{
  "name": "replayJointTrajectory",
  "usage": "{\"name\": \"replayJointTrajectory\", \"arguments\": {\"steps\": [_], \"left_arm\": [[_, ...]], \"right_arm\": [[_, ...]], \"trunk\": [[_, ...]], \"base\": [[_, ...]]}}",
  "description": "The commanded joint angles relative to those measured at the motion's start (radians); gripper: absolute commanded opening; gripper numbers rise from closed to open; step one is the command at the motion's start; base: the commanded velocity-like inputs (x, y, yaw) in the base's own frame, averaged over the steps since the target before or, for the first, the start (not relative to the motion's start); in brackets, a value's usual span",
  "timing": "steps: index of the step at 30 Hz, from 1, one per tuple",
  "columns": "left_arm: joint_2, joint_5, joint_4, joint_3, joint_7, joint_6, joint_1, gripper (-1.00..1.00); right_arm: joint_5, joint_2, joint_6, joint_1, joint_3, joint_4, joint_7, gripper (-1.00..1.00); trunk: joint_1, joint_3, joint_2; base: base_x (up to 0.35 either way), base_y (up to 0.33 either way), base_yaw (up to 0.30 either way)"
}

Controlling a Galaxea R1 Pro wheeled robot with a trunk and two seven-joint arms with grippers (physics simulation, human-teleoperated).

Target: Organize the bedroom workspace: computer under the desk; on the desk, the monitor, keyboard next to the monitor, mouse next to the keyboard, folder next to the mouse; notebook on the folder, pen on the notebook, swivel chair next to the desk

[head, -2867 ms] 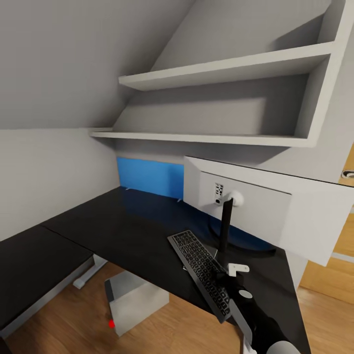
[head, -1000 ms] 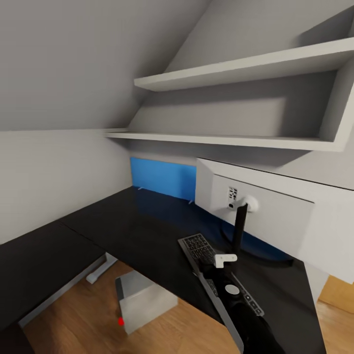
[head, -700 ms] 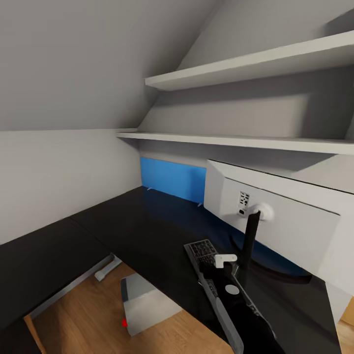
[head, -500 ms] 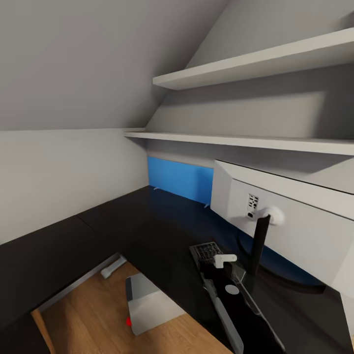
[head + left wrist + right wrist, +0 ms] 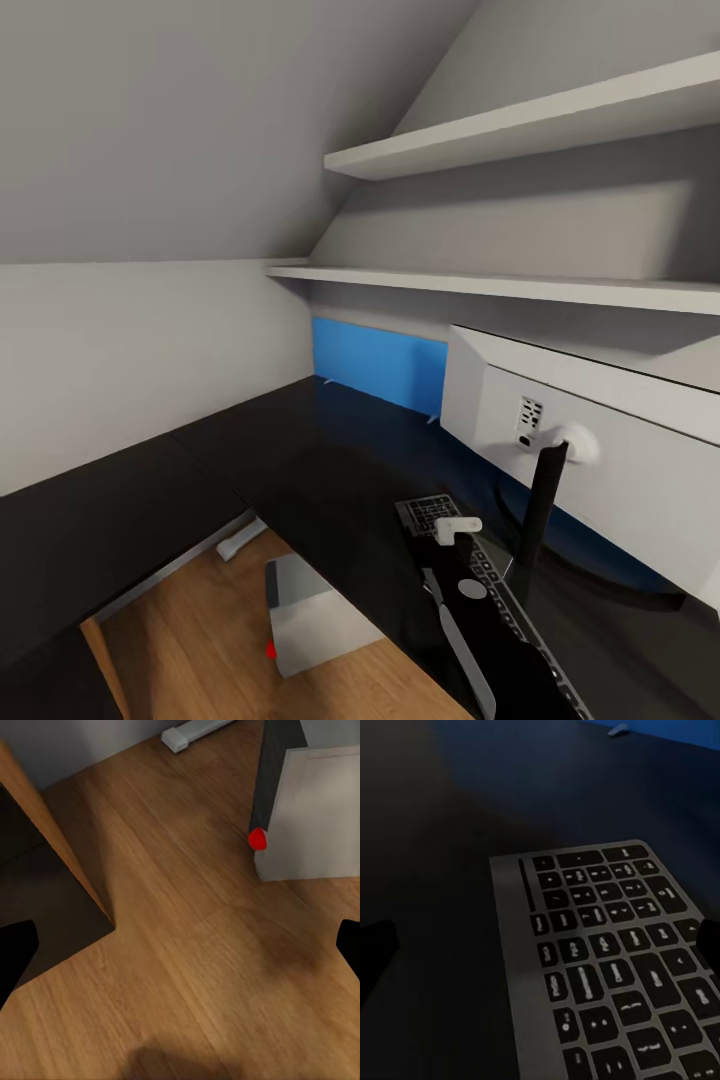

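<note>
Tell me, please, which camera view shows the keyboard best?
The right wrist view shows the keyboard best: it is close, lying on the black desk, and single keys can be made out. The head view shows just its far end and a strip of keys along the right side of the arm, the rest hidden behind the right arm.

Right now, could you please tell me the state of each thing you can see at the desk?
Monitor: upright on the desk, white back toward the camera.
Keyboard: flat on the desk, beside the monitor's stand.
Computer: on the wood floor under the desk, red light on.
Right gripper: open, over the keyboard, holding nothing.
Left gripper: open, empty, over the floor near the computer.
</note>
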Motion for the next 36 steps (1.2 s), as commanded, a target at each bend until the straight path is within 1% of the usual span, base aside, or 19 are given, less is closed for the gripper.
{"name": "replayJointTrajectory", "arguments": {"steps": [1,11,17,26,36], "left_arm": [[0.000,0.003,0.000,-0.009,0.007,-0.001,-0.001,1.00],[0.000,0.003,0.000,-0.009,0.006,-0.003,-0.001,1.00],[0.000,0.003,0.000,-0.009,0.004,-0.003,-0.001,1.00],[0.000,0.003,0.000,-0.009,0.003,-0.003,-0.001,1.00],[0.000,0.003,0.000,-0.009,0.003,-0.003,-0.001,1.00]], "right_arm": [[-0.010,-0.001,0.003,-0.001,0.003,-0.001,-0.008,1.00],[-0.010,-0.001,0.003,-0.001,0.003,-0.002,-0.009,1.00],[-0.010,-0.004,0.002,-0.001,0.001,-0.003,-0.005,1.00],[-0.009,-0.007,0.002,-0.001,0.001,-0.002,-0.005,1.00],[-0.006,-0.008,0.002,-0.001,0.001,-0.001,-0.005,1.00]], "trunk": [[0.000,-0.001,-0.001],[0.000,-0.001,-0.001],[0.000,-0.001,-0.001],[0.000,-0.001,-0.001],[0.000,-0.001,-0.001]], "base": [[0.002,-0.002,0.011],[0.009,0.001,0.003],[0.156,0.062,0.000],[0.054,0.020,0.000],[0.166,0.079,0.000]]}}
